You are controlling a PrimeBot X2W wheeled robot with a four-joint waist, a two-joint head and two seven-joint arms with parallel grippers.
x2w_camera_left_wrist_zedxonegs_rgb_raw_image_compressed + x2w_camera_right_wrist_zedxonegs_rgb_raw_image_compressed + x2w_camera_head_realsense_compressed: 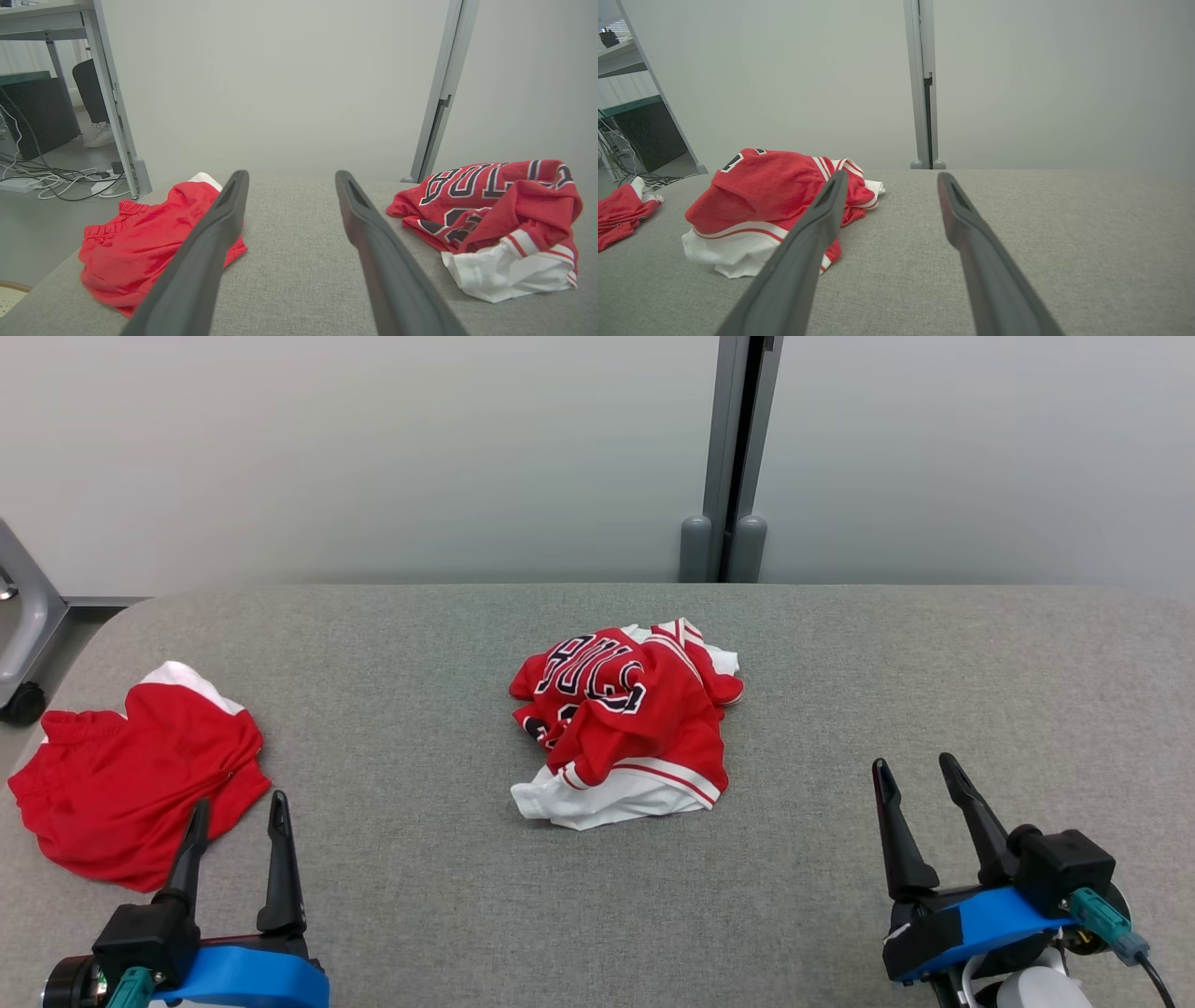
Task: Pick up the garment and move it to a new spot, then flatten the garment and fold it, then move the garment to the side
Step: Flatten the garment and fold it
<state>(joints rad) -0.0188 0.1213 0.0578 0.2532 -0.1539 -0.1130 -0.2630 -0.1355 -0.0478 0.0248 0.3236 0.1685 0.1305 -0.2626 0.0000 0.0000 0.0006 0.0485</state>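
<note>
On one table (840, 644) — one jersey (625, 719), one shorts (131, 784)

Coarse grey woven cloth covers the table (420, 644), matt all over, and the jersey (635, 728) on it is a soft red mesh-like knit with smooth white trim. The shorts (131, 784) at the left look the same cloth, and the left gripper (238, 803) and right gripper (915, 765) show smooth, matt dark fingers (280, 877), plastic by the look.
</note>
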